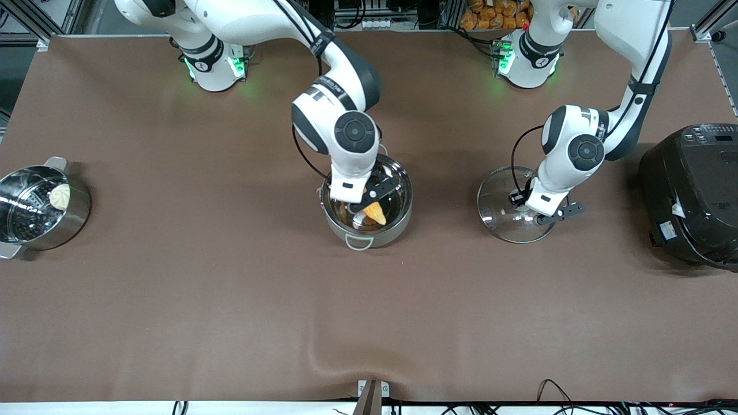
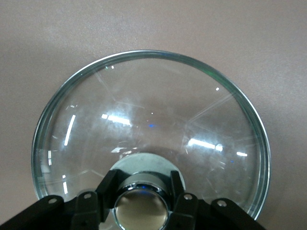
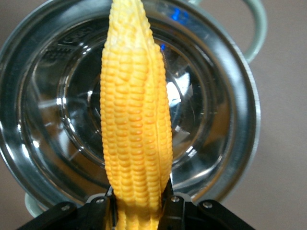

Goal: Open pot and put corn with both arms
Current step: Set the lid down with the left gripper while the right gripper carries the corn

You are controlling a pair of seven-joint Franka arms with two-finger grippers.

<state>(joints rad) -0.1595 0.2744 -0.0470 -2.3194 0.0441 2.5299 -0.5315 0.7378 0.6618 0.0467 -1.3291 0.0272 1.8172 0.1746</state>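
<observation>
The steel pot stands open in the middle of the table, its inside bare in the right wrist view. My right gripper is shut on the stub end of the yellow corn and holds it over the pot's opening, tip pointing across the bowl. The glass lid lies on the table beside the pot, toward the left arm's end. My left gripper is over it, its fingers closed on the shiny knob. The lid fills the left wrist view.
A steel pot with a perforated insert and a white item stands at the right arm's end. A big black rice cooker stands at the left arm's end, close to the lid.
</observation>
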